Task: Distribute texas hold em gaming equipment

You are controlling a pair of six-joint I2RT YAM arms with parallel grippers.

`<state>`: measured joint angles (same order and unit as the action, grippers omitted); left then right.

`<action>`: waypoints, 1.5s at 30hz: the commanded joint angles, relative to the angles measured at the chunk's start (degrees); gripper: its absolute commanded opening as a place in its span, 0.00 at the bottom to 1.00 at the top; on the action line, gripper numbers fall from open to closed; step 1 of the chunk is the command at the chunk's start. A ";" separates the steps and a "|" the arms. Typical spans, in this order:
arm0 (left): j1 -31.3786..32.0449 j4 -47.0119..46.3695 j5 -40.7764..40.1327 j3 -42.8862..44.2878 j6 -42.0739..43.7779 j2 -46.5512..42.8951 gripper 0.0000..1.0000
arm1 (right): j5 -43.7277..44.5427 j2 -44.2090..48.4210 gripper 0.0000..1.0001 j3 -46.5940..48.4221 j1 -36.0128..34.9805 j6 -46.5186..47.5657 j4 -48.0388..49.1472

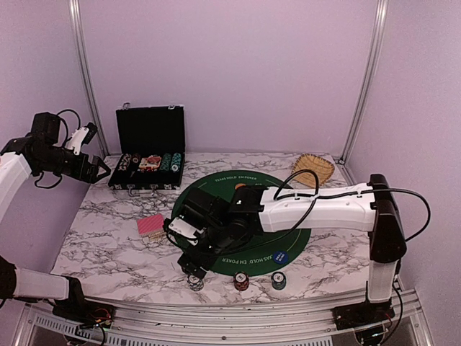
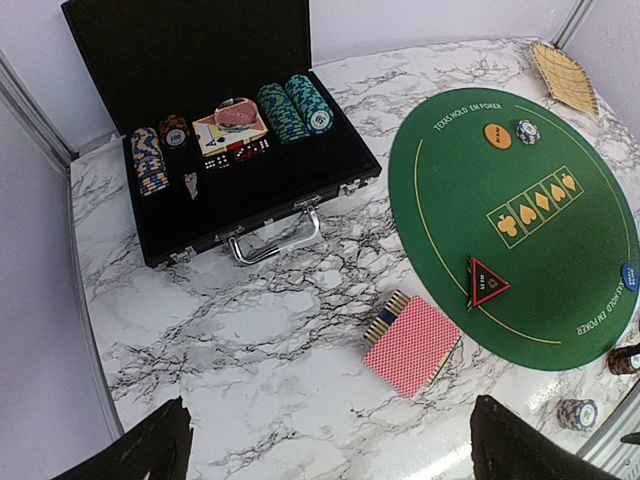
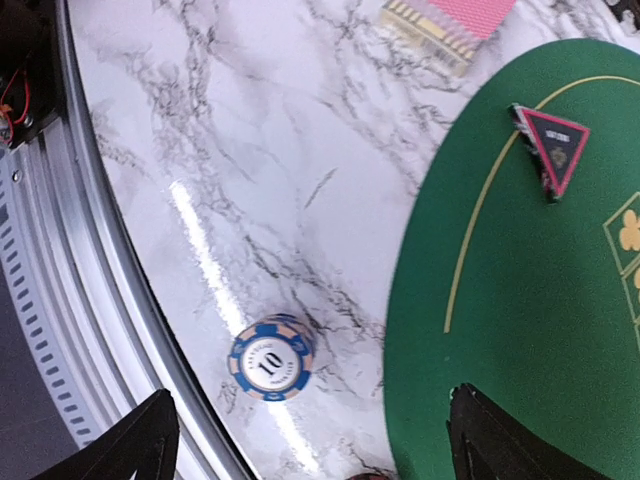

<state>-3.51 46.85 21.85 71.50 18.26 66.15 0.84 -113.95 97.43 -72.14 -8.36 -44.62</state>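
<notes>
1. A white marble-patterned table (image 1: 108,245) with grey veins carries everything.
2. A round green poker mat (image 2: 450,200) lies flat on its right half.
3. An open black chip case (image 2: 180,60) sits at the far left.
4. A red-backed deck of cards (image 2: 412,345) lies just left of the mat.
5. Along the near edge stand a black-white chip stack (image 1: 196,282), a red chip stack (image 1: 241,281) and a teal chip stack (image 1: 279,280).
6. A wicker basket (image 1: 314,168) rests in the far right corner.

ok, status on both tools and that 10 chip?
Left tool open, empty. Right tool open above the 10 chip. Chip sits on the table, just off the green mat. Nothing in the way.
</notes>
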 commanded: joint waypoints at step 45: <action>-0.24 2.81 0.14 0.94 0.12 -1.90 0.99 | -5.03 -10.22 0.56 1.63 -2.57 2.64 3.19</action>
<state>-3.51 48.29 22.00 71.50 18.24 64.88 -3.14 -123.13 97.69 -74.41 -6.35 -42.22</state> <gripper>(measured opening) 0.989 0.566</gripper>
